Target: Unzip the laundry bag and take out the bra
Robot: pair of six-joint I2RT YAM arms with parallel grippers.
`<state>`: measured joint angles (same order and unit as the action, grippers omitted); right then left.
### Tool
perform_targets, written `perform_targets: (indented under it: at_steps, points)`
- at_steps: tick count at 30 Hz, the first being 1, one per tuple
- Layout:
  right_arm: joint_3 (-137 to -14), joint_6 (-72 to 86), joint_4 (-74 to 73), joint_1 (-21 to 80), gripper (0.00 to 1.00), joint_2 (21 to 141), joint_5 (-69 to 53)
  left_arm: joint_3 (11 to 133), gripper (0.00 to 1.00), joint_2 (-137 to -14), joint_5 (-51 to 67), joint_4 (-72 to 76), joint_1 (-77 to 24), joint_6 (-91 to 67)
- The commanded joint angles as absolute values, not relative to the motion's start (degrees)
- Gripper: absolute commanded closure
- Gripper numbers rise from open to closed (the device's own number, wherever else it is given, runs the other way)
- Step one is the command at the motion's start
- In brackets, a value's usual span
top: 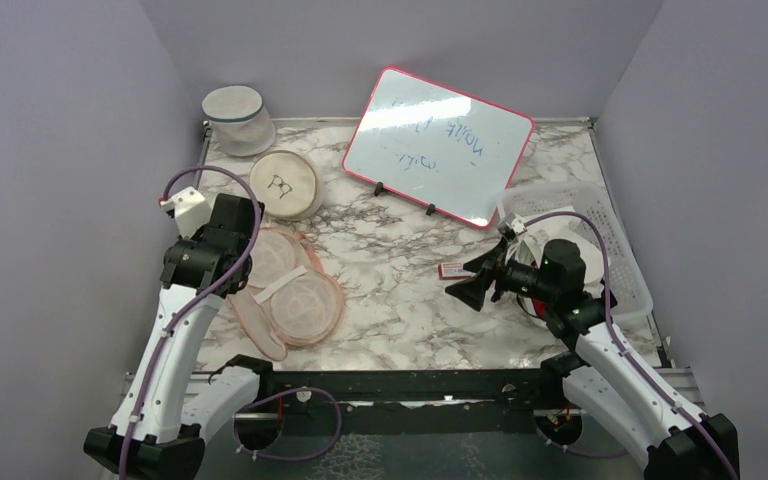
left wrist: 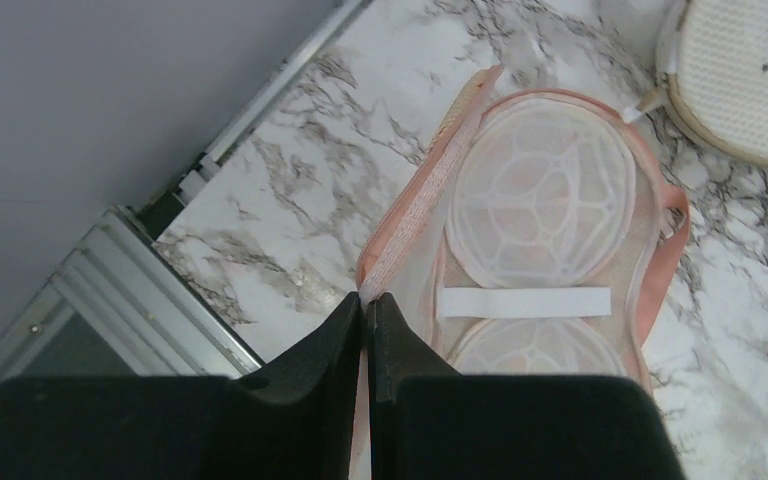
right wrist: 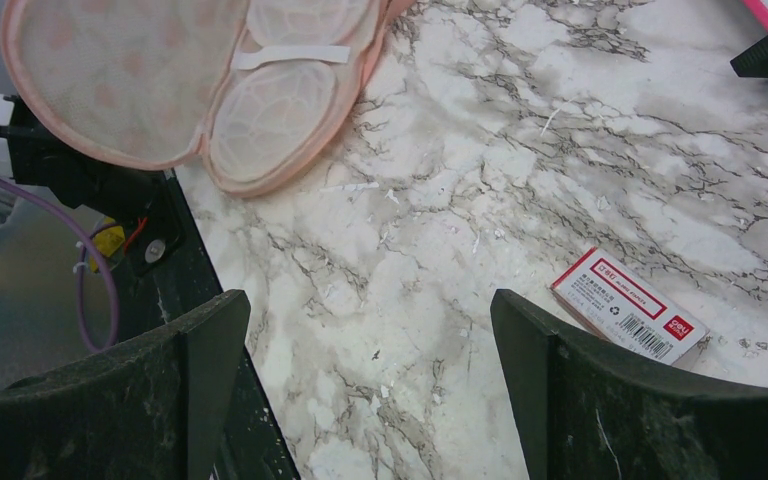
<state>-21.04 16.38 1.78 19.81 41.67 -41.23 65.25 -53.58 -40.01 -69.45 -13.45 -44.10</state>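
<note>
The laundry bag (top: 298,297) lies flat on the marble table at the left, cream mesh with pinkish edging and two round domes joined by a white strap (left wrist: 523,301). My left gripper (left wrist: 368,300) is shut on the bag's pinkish zipper edge (left wrist: 428,195) and holds that edge up. In the right wrist view the bag (right wrist: 270,100) has one mesh flap (right wrist: 110,75) folded open. No bra shows in the bag (left wrist: 520,185). My right gripper (right wrist: 370,330) is open and empty over the table's middle, well right of the bag.
A small red-and-white box (right wrist: 628,305) lies by the right gripper. A whiteboard (top: 438,145) leans at the back. A round cream disc (top: 285,183) and a white mesh cylinder (top: 237,118) stand behind the bag. A white basket (top: 610,235) is at the right.
</note>
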Motion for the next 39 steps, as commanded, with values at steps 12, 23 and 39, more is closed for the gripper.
perform_targets:
  at_steps: [12,23,39]
  points:
    - [-20.40,16.53,4.13,20.13,0.11,41.65,-41.73,63.81,1.00,-44.29,-53.65,-73.82,-13.10,-54.45]
    - [-20.55,16.44,3.95,20.10,0.11,41.62,-41.43,59.01,1.00,-53.77,-44.82,-60.40,-13.10,-53.46]
    - [-20.61,16.37,3.78,20.13,0.11,41.88,-41.02,53.73,0.68,-58.01,-38.11,-48.16,-13.10,-50.85]
